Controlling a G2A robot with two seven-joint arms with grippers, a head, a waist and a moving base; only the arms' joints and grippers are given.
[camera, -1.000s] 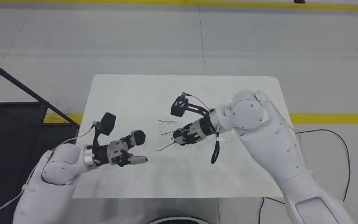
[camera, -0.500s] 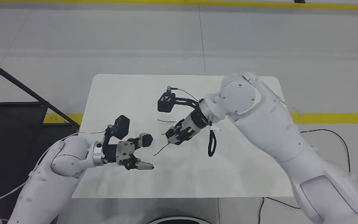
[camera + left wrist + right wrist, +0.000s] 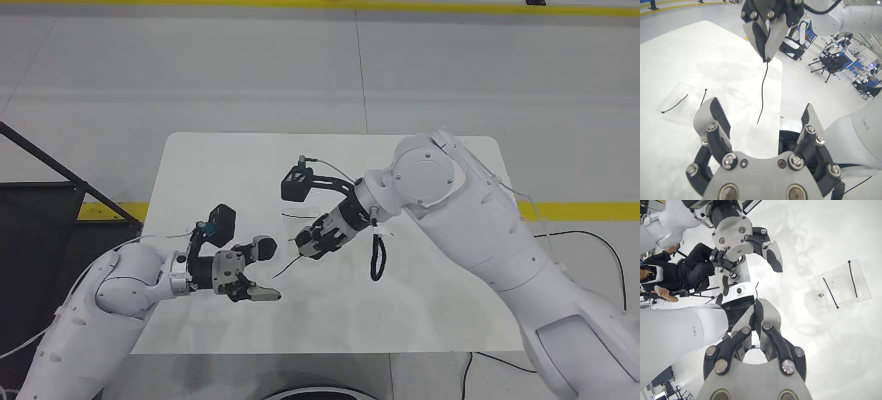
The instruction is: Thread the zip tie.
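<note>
Right gripper (image 3: 765, 57) pinches our light, whippy zip tie (image 3: 762, 89) mid-frame; left gripper (image 3: 761, 106), spread wide, we'd close on its free tail.

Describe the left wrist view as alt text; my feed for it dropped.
The right pincer holds a black zip tie by one end, its free tip pointing between the fingers of the open left pincer, touching neither. Beyond, on the white table, a clear tray holds two spare zip ties.
</note>
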